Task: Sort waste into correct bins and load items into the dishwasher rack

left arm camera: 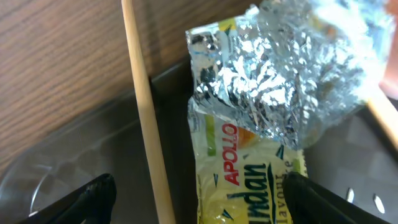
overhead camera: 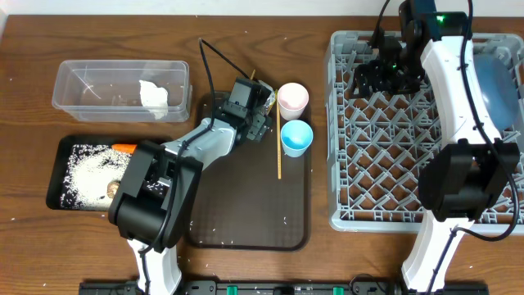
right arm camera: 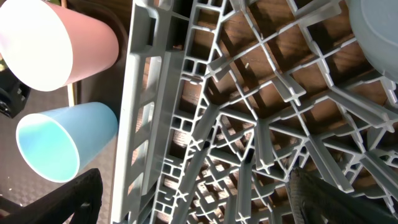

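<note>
— Rice point(overhead camera: 82, 168), nearest the arms' bases: where does it lie?
— Spread in the black tray point(overhead camera: 57, 164), with the brownish scrap point(overhead camera: 112, 189) near its middle and the carrot point(overhead camera: 124, 147) at its far right corner. Just to the right lies the dark serving tray point(overhead camera: 246, 221), with a few grains on it.
— And the left gripper point(left arm camera: 199, 186)?
— At that serving tray's far edge, near the middle, jaws wide. A crumpled silver-and-yellow wrapper point(left arm camera: 255, 99) lies between the fingers, which are not closed on it. A chopstick point(left arm camera: 146, 124) runs just beside it.
— The cups?
— The light-blue cup point(overhead camera: 296, 138) stands at the serving tray's right edge, the pink cup point(overhead camera: 292, 99) just behind it. Whether they touch I cannot tell.
— Farther back?
— The clear tub point(overhead camera: 74, 78) is far left, with the white tissue point(overhead camera: 154, 97) inside at its right end. The grey rack point(overhead camera: 385, 188) fills the right side. The right gripper point(right arm camera: 193, 186) hangs over its far left part, jaws wide, holding nothing. A large blue bowl point(overhead camera: 501, 78) sits in the rack's far right corner.
</note>
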`<action>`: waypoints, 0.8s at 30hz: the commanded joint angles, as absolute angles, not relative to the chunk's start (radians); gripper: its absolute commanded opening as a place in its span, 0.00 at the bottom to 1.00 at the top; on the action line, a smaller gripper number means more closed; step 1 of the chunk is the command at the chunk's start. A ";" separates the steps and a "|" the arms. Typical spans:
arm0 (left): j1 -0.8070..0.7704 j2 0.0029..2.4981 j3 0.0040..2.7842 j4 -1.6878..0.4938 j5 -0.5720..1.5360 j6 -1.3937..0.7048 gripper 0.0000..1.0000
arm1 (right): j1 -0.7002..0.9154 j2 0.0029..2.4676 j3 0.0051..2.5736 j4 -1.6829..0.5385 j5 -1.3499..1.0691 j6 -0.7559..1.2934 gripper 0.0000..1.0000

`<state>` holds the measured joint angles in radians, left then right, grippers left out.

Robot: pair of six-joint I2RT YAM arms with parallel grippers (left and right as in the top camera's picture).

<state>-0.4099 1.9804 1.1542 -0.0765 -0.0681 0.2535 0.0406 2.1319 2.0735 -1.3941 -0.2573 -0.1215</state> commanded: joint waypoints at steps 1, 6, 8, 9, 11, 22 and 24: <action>-0.416 2.005 1.145 -0.150 -0.056 0.262 0.87 | 0.044 2.098 2.079 -1.394 -0.258 -0.137 0.89; -0.416 2.005 1.145 -0.221 -0.055 0.303 0.86 | 0.044 2.098 2.079 -1.387 -0.258 -0.137 0.89; -0.416 2.005 1.145 -0.246 -0.055 0.325 0.86 | 0.044 2.098 2.079 -1.387 -0.258 -0.137 0.89; -0.416 2.006 1.145 -0.260 -0.051 0.337 0.86 | 0.044 2.098 2.079 -1.388 -0.258 -0.137 0.89; -0.416 2.006 1.145 -0.279 -0.030 0.360 0.86 | 0.045 2.098 2.079 -1.388 -0.258 -0.136 0.89; -0.416 2.015 1.145 -0.351 0.020 0.370 0.86 | 0.047 2.098 2.079 -1.388 -0.258 -0.136 0.89; -0.416 2.026 1.145 -0.345 0.019 0.369 0.86 | 0.047 2.098 2.079 -1.387 -0.258 -0.136 0.89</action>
